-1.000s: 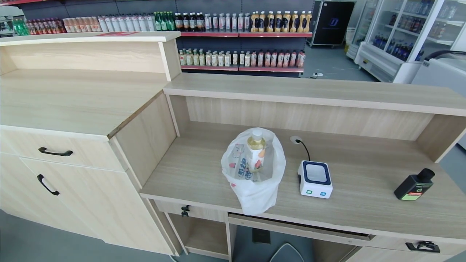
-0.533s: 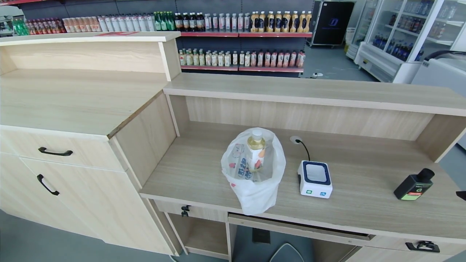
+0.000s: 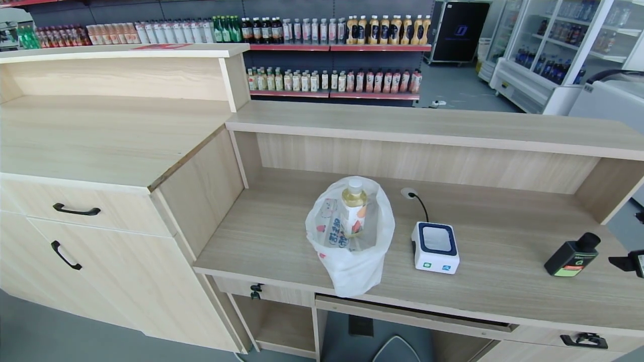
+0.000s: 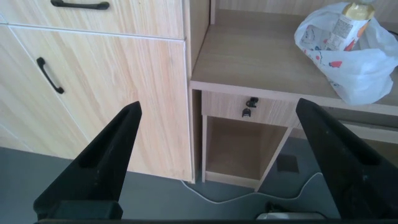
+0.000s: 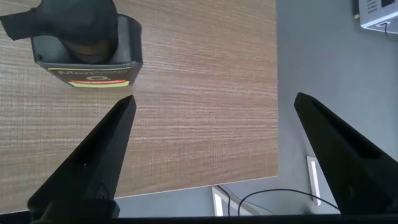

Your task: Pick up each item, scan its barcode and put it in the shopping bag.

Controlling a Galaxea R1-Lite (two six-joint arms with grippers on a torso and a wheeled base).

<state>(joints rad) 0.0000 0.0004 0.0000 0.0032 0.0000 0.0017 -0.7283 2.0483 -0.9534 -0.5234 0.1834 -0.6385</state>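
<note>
— Which item is left out on the counter (image 3: pixel 503 294)?
— A black bottle (image 3: pixel 572 255), well to the right of the scanner (image 3: pixel 435 247). It is squat and flat-sided, in matt black plastic, with a rounded black cap and a label banded yellow-green and red low on its face.
— Does the right gripper (image 5: pixel 212 98) have it?
— No. It hangs past the bottle, on the side away from the scanner, near the counter's edge. Its two tapered black fingers are spread wide with nothing between them.
— And the scanner itself?
— A white box with rounded corners and a dark blue frame round a pale window. A black cable (image 3: pixel 421 203) runs from its back.
— The shopping bag (image 3: pixel 350 251)?
— It stands just left of the scanner, thin crinkled white plastic with its mouth open. Inside is an upright drink bottle (image 3: pixel 353 206), pale yellow with a white cap, next to a printed packet (image 3: pixel 329 213).
— The left gripper (image 4: pixel 217 104)?
— It is far left of the scanner and higher than the counter top, before the wood-grain cabinet (image 4: pixel 93 74). It is splayed wide and empty.
</note>
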